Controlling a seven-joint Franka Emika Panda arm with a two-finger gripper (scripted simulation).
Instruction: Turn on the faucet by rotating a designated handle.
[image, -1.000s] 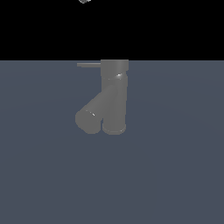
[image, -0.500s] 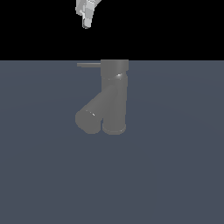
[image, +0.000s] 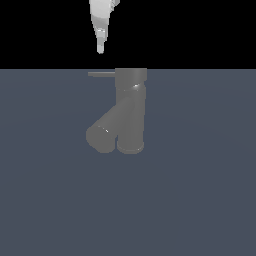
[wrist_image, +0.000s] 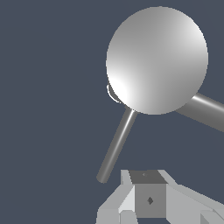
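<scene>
One handle (image: 101, 74) below the jaws

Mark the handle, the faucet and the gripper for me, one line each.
handle (image: 101, 74), exterior view, middle of the thin rod.
faucet (image: 131, 112), exterior view, on the upright cylinder.
gripper (image: 100, 48), exterior view, at the lower tip of the white jaws above the handle.

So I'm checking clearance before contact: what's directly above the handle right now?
The hand hangs above the handle near its free end, with a clear gap and no contact. The wrist view shows the faucet's round top and the thin rod. The hand's upper part is cut off by the frame.
</scene>
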